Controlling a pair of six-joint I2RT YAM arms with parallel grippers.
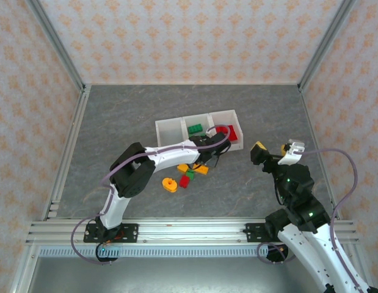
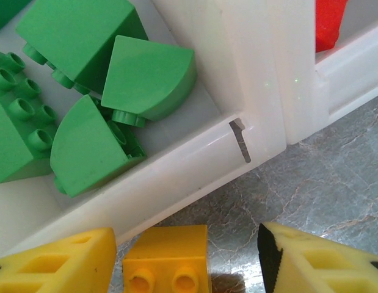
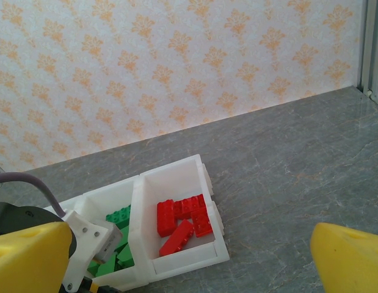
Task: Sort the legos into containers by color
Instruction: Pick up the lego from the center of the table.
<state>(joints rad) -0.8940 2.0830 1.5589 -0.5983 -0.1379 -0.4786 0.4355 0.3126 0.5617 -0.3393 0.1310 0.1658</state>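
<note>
At the near wall of the containers (image 1: 176, 144), the left claw (image 2: 187, 264) hangs low over the grey tabletop (image 2: 311, 183). Its two yellow fingers (image 2: 54, 262) are apart, with an orange-yellow brick (image 2: 170, 256) lying studs-forward between them. A thin gap shows at the left finger and a wider one at the right, so the brick is straddled, not clamped. It lies on the tabletop just outside the white wall.

The step in hand looks like gripping this brick. To do it well, the claw should probably shift slightly so the brick sits centred. It should then close on the brick's flat sides and lift straight up, since the bin wall is just beside it. More loose legos (image 1: 184, 182) lie near on the tabletop, red, green and orange, among them a round orange piece (image 1: 170, 184).

Three white bins are joined in a row:
- **Left bin** (image 1: 168, 130): from above I can make out nothing in it, so it is likely meant for the orange pieces.
- **Middle bin** (image 1: 190, 119): holds green bricks (image 2: 85, 97), some with curved tops, lying jumbled and touching.
- **Right bin** (image 3: 176, 174): holds red bricks (image 3: 182, 220) piled together.

Farther right, well apart from the bins, the right claw (image 1: 271, 149) hangs with its fingers spread wide and nothing between them.
</note>
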